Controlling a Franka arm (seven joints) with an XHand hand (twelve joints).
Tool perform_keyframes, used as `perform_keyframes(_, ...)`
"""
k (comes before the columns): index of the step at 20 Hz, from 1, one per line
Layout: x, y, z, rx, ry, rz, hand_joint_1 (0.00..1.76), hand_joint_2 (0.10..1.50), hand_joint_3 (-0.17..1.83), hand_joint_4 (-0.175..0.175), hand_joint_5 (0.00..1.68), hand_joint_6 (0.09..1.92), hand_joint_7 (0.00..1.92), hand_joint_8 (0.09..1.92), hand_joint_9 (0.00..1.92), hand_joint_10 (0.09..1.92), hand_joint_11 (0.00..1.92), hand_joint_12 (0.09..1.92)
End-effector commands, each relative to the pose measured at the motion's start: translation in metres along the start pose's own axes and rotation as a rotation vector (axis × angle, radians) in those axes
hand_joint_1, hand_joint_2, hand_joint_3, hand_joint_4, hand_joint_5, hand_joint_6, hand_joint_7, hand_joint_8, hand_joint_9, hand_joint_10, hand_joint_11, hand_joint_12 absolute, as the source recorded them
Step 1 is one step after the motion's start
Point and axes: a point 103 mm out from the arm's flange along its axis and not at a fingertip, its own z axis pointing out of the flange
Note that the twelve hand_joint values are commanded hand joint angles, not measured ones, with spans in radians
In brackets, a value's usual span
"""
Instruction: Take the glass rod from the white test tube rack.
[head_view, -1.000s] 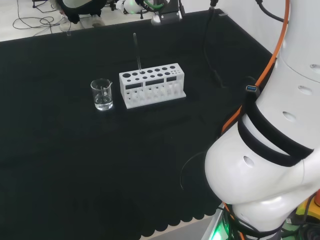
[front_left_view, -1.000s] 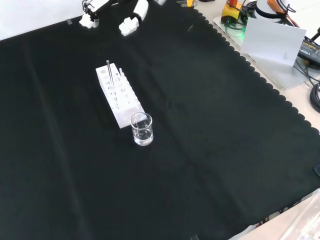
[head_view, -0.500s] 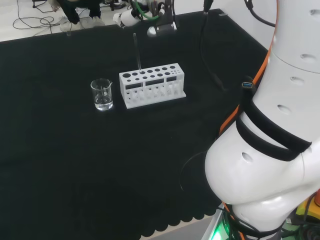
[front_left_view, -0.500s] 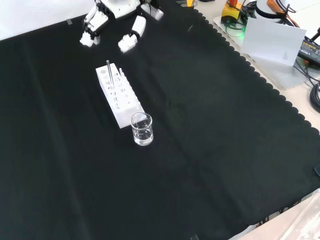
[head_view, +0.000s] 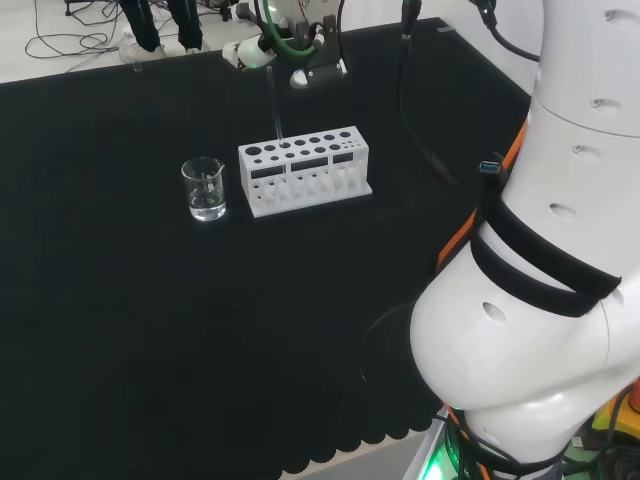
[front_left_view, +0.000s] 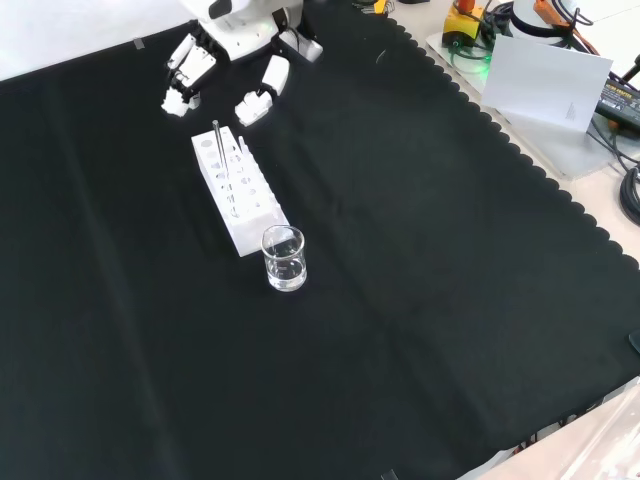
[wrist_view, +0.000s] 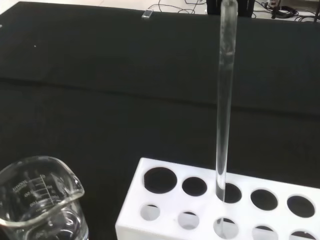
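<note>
Hovering with fingers spread and holding nothing, the hand (front_left_view: 232, 55) hangs just beyond the white test tube rack (front_left_view: 237, 189), where the glass rod (wrist_view: 223, 100) stands upright, near a beaker (front_left_view: 284, 258).

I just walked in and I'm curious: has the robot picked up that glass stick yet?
Not yet. The glass rod stands upright in a hole of the white rack. The hand, fingers open, hovers just beyond the rack's far end in the front view, holding nothing. Grasping and lifting remain.
</note>
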Motion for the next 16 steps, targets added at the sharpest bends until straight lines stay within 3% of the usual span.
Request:
perform_keyframes(1, -0.01, 0.003, 0.009, -0.002, -0.008, 0.01, 0.44, 0.98, 0.45, -0.16, 0.37, 0.09, 0.46, 0.8, 0.73, 0.75, 0.51, 1.3)
perform_keyframes(16, -0.025, 0.006, 0.029, 0.027, -0.037, 0.024, 0.45, 0.99, 0.43, -0.154, 0.42, 0.11, 0.53, 0.81, 0.81, 0.79, 0.59, 1.29)
